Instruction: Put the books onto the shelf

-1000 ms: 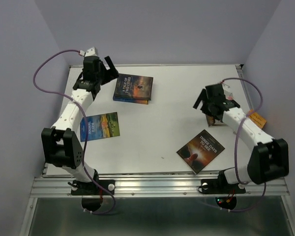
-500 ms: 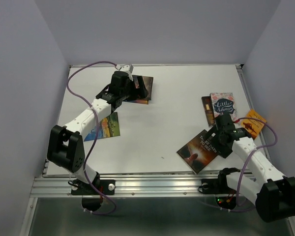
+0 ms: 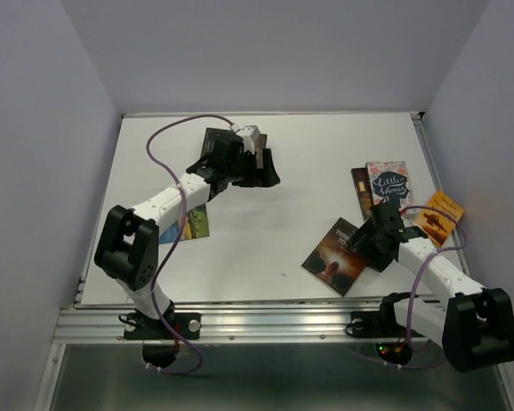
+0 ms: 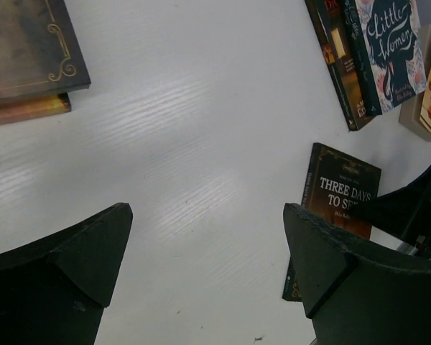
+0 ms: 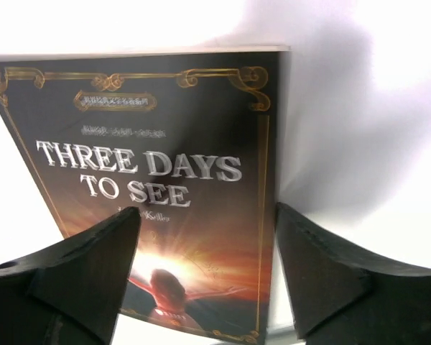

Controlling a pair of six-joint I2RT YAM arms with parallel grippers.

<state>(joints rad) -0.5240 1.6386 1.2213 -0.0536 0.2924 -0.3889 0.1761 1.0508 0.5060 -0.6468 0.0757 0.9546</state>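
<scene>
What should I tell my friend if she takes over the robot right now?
Grippers: left gripper open and empty, hovering near a two-book stack. The right gripper is open, low over Three Days to See, straddling its edge, not gripping.
Other books lie flat on the table: Little Women pile, orange book, green book.
Done: nothing seen shelved; no shelf in view.
Left: every book.
</scene>
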